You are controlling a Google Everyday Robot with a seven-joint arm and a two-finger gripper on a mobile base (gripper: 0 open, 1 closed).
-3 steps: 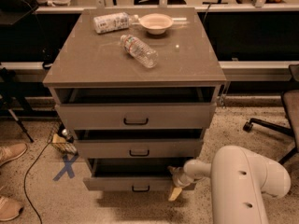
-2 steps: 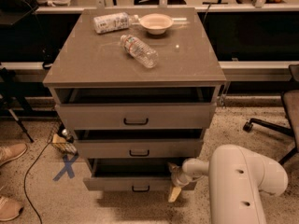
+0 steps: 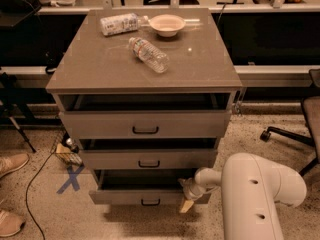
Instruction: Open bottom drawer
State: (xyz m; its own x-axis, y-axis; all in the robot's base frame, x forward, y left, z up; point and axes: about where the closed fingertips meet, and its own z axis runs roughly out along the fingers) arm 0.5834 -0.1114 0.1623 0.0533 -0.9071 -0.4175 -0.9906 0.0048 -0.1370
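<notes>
Gripper (image 3: 187, 198) is down low at the right end of the bottom drawer (image 3: 125, 196), right up against its front panel and not on the black handle (image 3: 150, 202). It's mostly open, honestly can't tell whether it's starting to close, and it hasn't got hold of anything yet. The drawer looks partway out, but I can't tell whether there's any pulling going on yet, and next it needs a grip, then a straight tug outward. The tabletop (image 3: 100, 66) has two bottles (image 3: 148, 54) and a bowl (image 3: 166, 25). There's an office chair (image 3: 300, 129) off right, not blocking.
</notes>
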